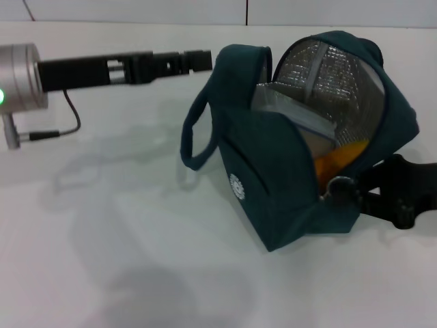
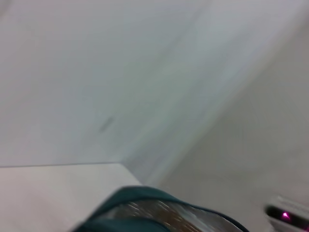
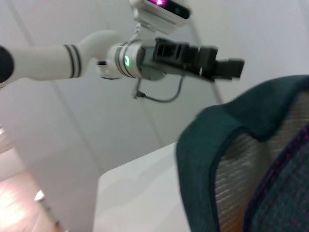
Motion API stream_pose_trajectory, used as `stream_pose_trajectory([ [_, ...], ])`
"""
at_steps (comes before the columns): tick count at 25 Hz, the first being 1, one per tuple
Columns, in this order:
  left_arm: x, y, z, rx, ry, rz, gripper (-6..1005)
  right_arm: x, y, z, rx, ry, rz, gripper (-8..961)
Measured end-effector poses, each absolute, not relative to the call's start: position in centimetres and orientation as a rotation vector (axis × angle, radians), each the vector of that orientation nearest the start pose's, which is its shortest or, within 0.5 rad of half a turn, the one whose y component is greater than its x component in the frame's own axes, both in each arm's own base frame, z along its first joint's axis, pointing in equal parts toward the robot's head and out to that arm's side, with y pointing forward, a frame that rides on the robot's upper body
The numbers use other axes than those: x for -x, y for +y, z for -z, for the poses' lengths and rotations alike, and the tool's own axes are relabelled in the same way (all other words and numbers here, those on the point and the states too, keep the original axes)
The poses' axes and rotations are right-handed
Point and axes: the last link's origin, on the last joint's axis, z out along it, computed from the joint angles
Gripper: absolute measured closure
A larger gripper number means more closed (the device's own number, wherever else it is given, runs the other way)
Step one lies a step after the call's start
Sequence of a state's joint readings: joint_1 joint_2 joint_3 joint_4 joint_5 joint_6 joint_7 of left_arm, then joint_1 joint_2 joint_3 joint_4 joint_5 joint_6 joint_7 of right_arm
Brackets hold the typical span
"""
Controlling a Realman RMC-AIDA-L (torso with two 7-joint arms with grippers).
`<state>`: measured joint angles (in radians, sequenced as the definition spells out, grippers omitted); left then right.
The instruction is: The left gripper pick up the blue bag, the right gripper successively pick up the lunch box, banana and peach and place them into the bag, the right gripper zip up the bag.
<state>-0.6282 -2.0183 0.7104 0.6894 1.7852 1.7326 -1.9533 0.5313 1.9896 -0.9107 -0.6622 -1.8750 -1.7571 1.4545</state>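
The blue bag (image 1: 273,184) lies tilted on the white table, its mouth gaping and the silver lining showing. Inside it I see the clear lunch box (image 1: 287,113) and, lower down, the orange-yellow banana (image 1: 339,160). The peach is hidden. My left gripper (image 1: 203,60) hovers part open and empty just beside the bag's upper edge, above the loose handle (image 1: 194,137). At the bag's lower right corner my right gripper (image 1: 351,191) is shut on the zipper's ring pull (image 1: 339,184). The right wrist view shows the bag's rim (image 3: 217,145) with the left gripper (image 3: 234,68) above it. The left wrist view catches only the bag's edge (image 2: 145,203).
The white table (image 1: 136,260) stretches bare in front of and to the left of the bag. A cable (image 1: 65,123) hangs from the left wrist. The left wrist camera (image 3: 161,9) with a pink light sits above the left arm.
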Motion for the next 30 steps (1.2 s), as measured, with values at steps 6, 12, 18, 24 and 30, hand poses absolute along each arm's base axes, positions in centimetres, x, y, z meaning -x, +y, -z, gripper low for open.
stream_pose_trajectory([
  [6,22.8,31.2,-3.0,2.730,-0.994,1.200,607,-21.9,32.4,-1.2,3.073,0.462,-0.736,920],
  [12,26.0,27.7,-2.5,2.602,-0.881,1.276,611,-20.5,32.7,-0.8,3.102,0.409,-0.775,919],
  [18,28.0,24.9,1.1,2.573,-0.883,1.270,615,-19.2,33.0,-0.5,3.077,0.322,-0.860,918],
  [24,28.5,24.5,3.9,2.559,-0.896,1.204,613,-18.5,33.3,-0.1,3.017,0.256,-0.969,917],
  [30,28.2,25.5,6.3,2.576,-0.902,1.104,611,-18.6,33.2,0.1,2.977,0.238,-1.035,916],
])
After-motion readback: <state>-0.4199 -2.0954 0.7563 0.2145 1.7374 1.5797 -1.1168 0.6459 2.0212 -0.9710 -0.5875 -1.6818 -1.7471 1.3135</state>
